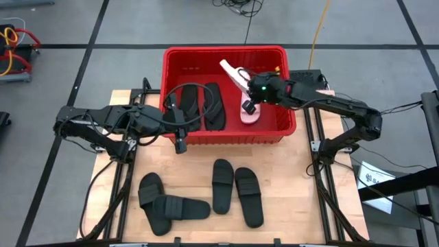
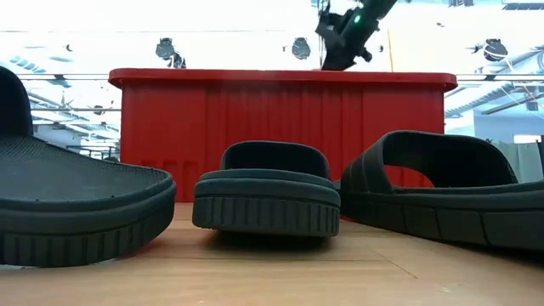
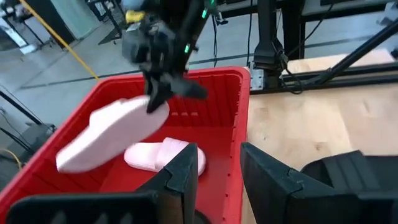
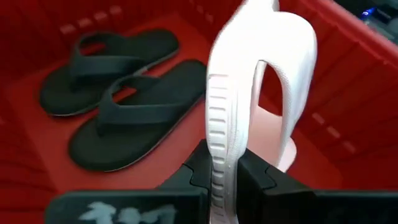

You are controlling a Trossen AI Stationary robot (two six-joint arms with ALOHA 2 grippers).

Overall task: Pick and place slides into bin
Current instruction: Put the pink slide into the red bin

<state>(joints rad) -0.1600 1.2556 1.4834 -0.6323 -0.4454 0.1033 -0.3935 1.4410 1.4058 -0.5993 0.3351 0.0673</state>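
The red bin [image 1: 223, 49] stands at the table's far middle. Two black flip-flops [image 1: 206, 106] lie flat on its floor at the left, and one pink slide [image 1: 251, 113] lies on the floor at the right. My right gripper [image 1: 250, 95] hangs over the bin's right half, shut on a second pink slide [image 1: 233, 73]. My left gripper [image 1: 180, 142] hovers open at the bin's near wall toward its left end, with nothing between its fingers [image 3: 186, 177]. Several black slides [image 1: 223, 185] lie sole down on the table in front of the bin. My right gripper pinches the pink slide's sole [image 4: 219, 163] between its two fingers, near one end of the slide. The fingers [image 4: 256, 177] come slanting down from the table's right. The slide is lifted clear above the bin floor, turned on its edge, its free end [image 1: 224, 64] toward the bin's far wall.
Bare wood [image 1: 288, 206] shows at the table's near right. The bin's rim [image 2: 280, 78] rises well above the slides in front of it. Metal frame rails [image 1: 317, 147] run along both table sides. Cables [image 1: 185, 92] loop from my left arm over the bin's left end.
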